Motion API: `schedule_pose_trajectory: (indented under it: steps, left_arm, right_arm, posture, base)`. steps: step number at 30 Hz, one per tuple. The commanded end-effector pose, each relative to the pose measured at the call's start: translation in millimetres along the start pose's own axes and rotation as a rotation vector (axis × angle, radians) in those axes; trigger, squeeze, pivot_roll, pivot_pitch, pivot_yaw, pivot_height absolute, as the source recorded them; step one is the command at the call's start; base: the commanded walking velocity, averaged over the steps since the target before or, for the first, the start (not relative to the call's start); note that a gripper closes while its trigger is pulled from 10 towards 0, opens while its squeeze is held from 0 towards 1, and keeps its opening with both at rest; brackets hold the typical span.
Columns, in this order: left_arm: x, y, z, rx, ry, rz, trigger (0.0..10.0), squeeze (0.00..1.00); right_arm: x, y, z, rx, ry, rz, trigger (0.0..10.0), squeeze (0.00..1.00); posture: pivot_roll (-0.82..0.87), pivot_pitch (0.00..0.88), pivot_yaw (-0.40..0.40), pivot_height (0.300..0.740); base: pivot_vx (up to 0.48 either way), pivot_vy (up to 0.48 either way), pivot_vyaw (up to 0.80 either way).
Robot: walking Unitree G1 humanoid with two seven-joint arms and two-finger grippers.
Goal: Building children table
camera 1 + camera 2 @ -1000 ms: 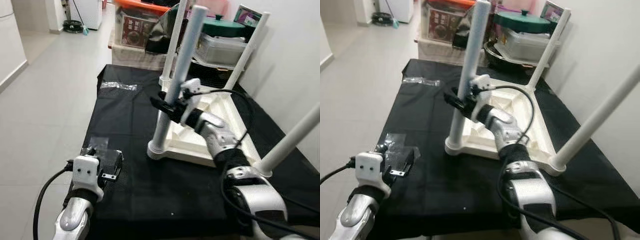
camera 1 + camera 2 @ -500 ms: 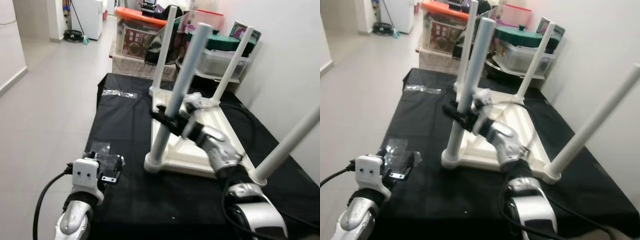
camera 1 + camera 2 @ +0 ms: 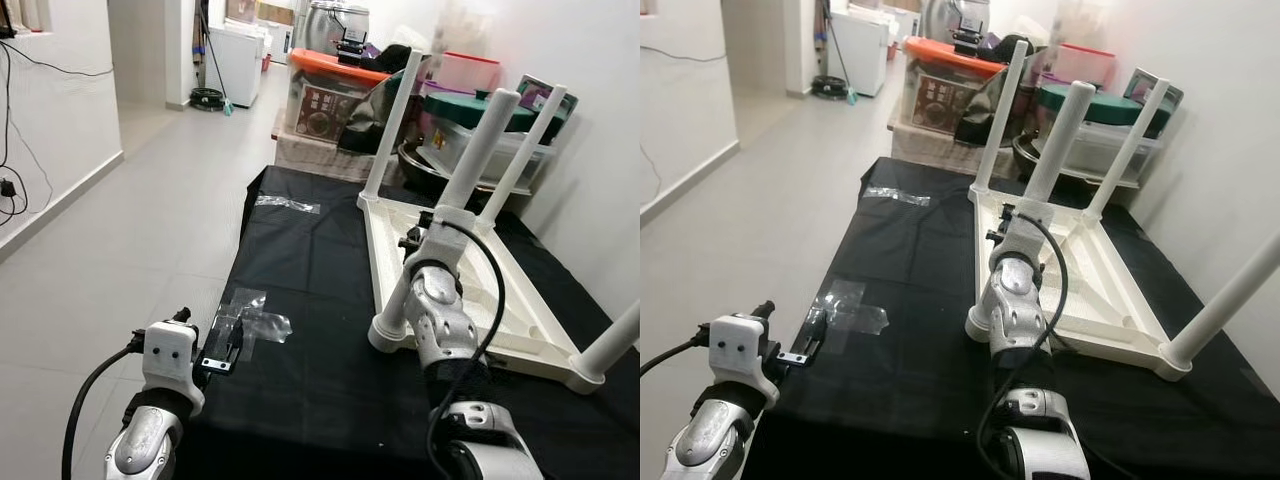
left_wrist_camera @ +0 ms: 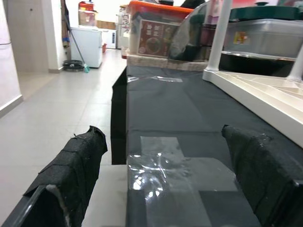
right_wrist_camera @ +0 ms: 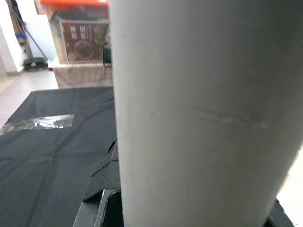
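Nearest to me, my left hand (image 3: 222, 345) hovers at the near left edge of the table (image 3: 300, 400), its two black foam-padded fingers (image 4: 75, 161) spread wide with nothing between them. Just ahead of it, crossed strips of clear tape lie flat on the black cloth (image 3: 910, 240) that covers the table.

To the right, my right hand (image 3: 420, 235) is up against the nearest leg (image 3: 470, 165) of the children's table (image 3: 470, 285), which lies upside down on the cloth. In the right wrist view that smooth white tube is pressed close, with a black pad (image 5: 106, 177) touching its side, so the hand looks closed around the leg. The children's table is matte white plastic: a rectangular top with a raised rim and moulded ribs inside, and four round legs standing up from collared corner sockets. It sits on the right half of the table, well apart from the left hand.

Farther back on the cloth lies another clear plastic strip (image 3: 286, 203). Beyond the table stands an orange-lidded storage box (image 3: 325, 90) with a dark red printed label; I cannot read the writing. Next to it sits a clear bin with a green lid (image 3: 1090, 100).
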State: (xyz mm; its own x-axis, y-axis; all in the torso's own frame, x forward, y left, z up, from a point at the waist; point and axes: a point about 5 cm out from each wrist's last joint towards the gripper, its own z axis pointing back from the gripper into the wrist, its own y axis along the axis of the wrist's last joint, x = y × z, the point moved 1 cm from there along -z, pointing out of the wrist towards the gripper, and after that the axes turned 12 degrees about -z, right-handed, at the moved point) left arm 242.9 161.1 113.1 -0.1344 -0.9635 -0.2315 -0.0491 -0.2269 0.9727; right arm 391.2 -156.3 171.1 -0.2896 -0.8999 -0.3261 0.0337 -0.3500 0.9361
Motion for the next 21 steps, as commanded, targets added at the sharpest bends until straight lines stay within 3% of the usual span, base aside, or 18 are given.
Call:
schedule_pose_trajectory:
  steps: [1, 2, 3, 8, 9, 11, 12, 14, 15, 16, 17, 19, 21]
  left_arm:
    - [3.6, 1, -2.0, 0.002, -0.013, 0.007, 10.0, 0.0]
    - [3.6, 1, -2.2, 0.002, -0.013, 0.007, 10.0, 0.0]
    - [3.6, 1, -2.2, 0.003, -0.014, 0.005, 10.0, 0.0]
    - [3.9, 1, -2.9, 0.005, -0.014, 0.004, 10.0, 0.0]
    - [4.3, 1, -3.2, 0.006, -0.013, 0.004, 10.0, 0.0]
    - [4.3, 2, -3.4, 0.008, -0.01, 0.003, 10.0, 0.0]
    - [4.5, 2, -3.8, 0.01, -0.01, 0.004, 10.0, 0.0]
    - [4.5, 2, -3.8, 0.01, -0.01, 0.004, 10.0, 0.0]
    - [4.6, 2, -4.2, 0.01, -0.01, 0.004, 10.0, 0.0]
    - [5.9, 3, -4.8, 0.011, -0.016, 0.005, 10.0, 0.0]
    - [5.9, 3, -4.8, 0.011, -0.016, 0.005, 10.0, 0.0]
    - [7.8, 3, -5.5, 0.014, -0.024, 0.004, 10.0, 0.0]
    - [8.3, 3, -5.6, 0.015, -0.026, 0.003, 10.0, 0.0]
  right_arm:
    - [13.3, -30, -0.1, -0.149, -0.021, 0.058, 10.0, 0.0]
    - [8.9, -29, -1.5, -0.138, -0.027, 0.049, 10.0, 0.0]
    - [2.3, -21, -4.9, -0.095, 0.009, 0.027, 10.0, 1.0]
    - [0.3, 6, -15.4, -0.01, 0.005, 0.011, 10.0, 1.0]
    - [3.6, 18, -21.0, -0.01, 0.016, -0.002, 10.0, 0.0]
    - [0.6, 42, -29.4, 0.004, 0.153, -0.065, 10.0, 0.0]
    - [-9.9, 51, -28.9, -0.001, 0.346, -0.106, 10.0, 0.0]
    - [-9.9, 51, -28.9, -0.001, 0.346, -0.106, 10.0, 0.0]
    - [-17.4, 56, -26.6, -0.004, 0.479, -0.129, 10.0, 0.0]
    - [-27.2, 51, -17.6, -0.038, 0.719, -0.144, 10.0, 0.0]
    - [-27.2, 51, -17.6, -0.038, 0.719, -0.144, 10.0, 0.0]
    - [-38.5, 32, -1.9, -0.118, 1.009, -0.12, 10.0, 0.0]
    - [-42.0, 22, 3.3, -0.151, 1.079, -0.098, 10.0, 0.0]
  posture:
    - [0.12, 0.0, -0.194, 0.74]
    - [0.12, 0.0, -0.194, 0.74]
    - [0.12, 0.0, -0.194, 0.74]
    - [0.13, 0.0, -0.196, 0.74]
    - [0.13, 0.0, -0.204, 0.74]
    - [0.14, 0.0, -0.207, 0.74]
    - [0.13, 0.0, -0.204, 0.74]
    - [0.13, 0.0, -0.204, 0.74]
    - [0.13, 0.0, -0.204, 0.74]
    - [0.13, 0.0, -0.203, 0.74]
    - [0.13, 0.0, -0.203, 0.74]
    - [0.15, 0.0, -0.215, 0.74]
    - [0.15, 0.0, -0.215, 0.74]
  base:
    - [0.0, 0.0, 0.0]
    - [0.0, 0.0, 0.0]
    - [0.0, 0.0, 0.0]
    - [0.0, 0.0, 0.0]
    - [0.0, 0.0, 0.0]
    - [0.0, 0.0, 0.0]
    - [0.0, 0.0, 0.0]
    - [0.0, 0.0, 0.0]
    - [0.0, 0.0, 0.0]
    - [0.0, 0.0, 0.0]
    - [0.0, 0.0, 0.0]
    - [0.0, 0.0, 0.0]
    - [0.0, 0.0, 0.0]
